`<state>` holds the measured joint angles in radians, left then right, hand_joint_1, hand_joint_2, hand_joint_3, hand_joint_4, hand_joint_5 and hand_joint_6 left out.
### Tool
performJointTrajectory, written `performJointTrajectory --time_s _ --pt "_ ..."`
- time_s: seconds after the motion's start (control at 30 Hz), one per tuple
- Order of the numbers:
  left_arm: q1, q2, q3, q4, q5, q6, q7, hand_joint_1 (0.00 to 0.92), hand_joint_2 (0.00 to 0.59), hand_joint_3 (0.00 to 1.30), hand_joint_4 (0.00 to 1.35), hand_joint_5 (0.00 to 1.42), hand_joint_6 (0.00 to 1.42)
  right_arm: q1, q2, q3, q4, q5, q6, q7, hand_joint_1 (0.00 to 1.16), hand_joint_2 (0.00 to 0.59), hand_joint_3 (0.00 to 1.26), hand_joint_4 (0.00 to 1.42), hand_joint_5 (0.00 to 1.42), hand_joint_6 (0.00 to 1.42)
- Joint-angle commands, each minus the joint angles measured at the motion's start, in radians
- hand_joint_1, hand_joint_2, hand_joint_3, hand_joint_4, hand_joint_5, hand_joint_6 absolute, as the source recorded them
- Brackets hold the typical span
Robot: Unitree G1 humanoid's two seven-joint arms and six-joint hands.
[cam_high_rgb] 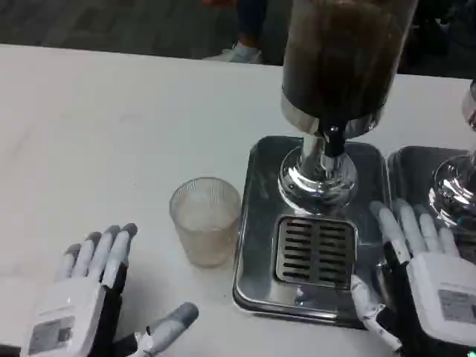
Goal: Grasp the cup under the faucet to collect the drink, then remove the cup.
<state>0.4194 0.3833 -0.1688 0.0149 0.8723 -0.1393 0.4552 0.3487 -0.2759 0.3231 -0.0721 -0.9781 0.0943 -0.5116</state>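
Observation:
A clear ribbed cup (pixel 205 220) stands upright on the white table, just left of the dispenser's steel base (pixel 256 223). The dispenser's dark drink tank (pixel 338 52) towers above, with its faucet (pixel 332 140) over the slotted drip grate (pixel 315 251). My left hand (pixel 85 301) lies open near the front edge, left of the cup and apart from it, thumb pointing right. My right hand (pixel 424 279) rests open at the base's right front corner, fingers pointing away from me, thumb near the tray's rim.
A second steel dispenser base (pixel 439 182) stands at the far right, right behind my right hand. The white table (pixel 104 126) stretches wide to the left and back. A person's shoes (pixel 236 52) show beyond the far edge.

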Motion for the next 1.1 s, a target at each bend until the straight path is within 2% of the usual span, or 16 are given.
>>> performJointTrajectory --time_s 0.03,0.3,0.57,0.8,0.93,1.0,1.1 --pt "-0.002 -0.004 -0.001 0.01 -0.008 0.007 0.02 0.0 0.12 0.0 0.0 0.0 0.0 -0.001 -0.003 -0.007 -0.004 0.004 0.007 0.007 0.17 0.54 0.07 0.0 0.0 0.0" --pt "-0.008 -0.002 0.005 0.009 -0.017 0.006 0.017 0.0 0.12 0.0 0.0 0.0 0.0 0.003 0.001 -0.01 -0.01 0.008 0.013 0.005 0.18 0.542 0.08 0.0 0.0 0.0" --pt "-0.01 -0.001 0.035 -0.014 -0.06 -0.018 0.033 0.0 0.12 0.0 0.0 0.0 0.0 0.001 0.012 -0.003 -0.019 -0.004 0.036 0.008 0.19 0.542 0.08 0.0 0.0 0.0" --pt "-0.048 0.013 0.08 0.018 -0.124 -0.092 0.062 0.0 0.116 0.0 0.0 0.0 0.0 0.004 0.032 0.019 -0.02 -0.025 0.061 0.003 0.19 0.542 0.08 0.0 0.0 0.0" --pt "-0.099 0.02 0.093 0.083 -0.163 -0.144 0.066 0.0 0.114 0.0 0.0 0.0 0.0 0.005 0.036 0.02 -0.022 -0.031 0.07 0.002 0.2 0.542 0.08 0.0 0.0 0.0" --pt "-0.184 0.037 0.086 0.211 -0.242 -0.217 0.004 0.0 0.075 0.0 0.0 0.0 0.0 0.008 0.038 0.022 -0.028 -0.032 0.077 0.003 0.2 0.542 0.08 0.0 0.0 0.0" --pt "-0.289 0.044 0.073 0.38 -0.313 -0.318 -0.029 0.0 0.056 0.0 0.0 0.0 0.0 0.009 0.042 0.025 -0.031 -0.034 0.085 0.002 0.2 0.542 0.08 0.0 0.0 0.0"
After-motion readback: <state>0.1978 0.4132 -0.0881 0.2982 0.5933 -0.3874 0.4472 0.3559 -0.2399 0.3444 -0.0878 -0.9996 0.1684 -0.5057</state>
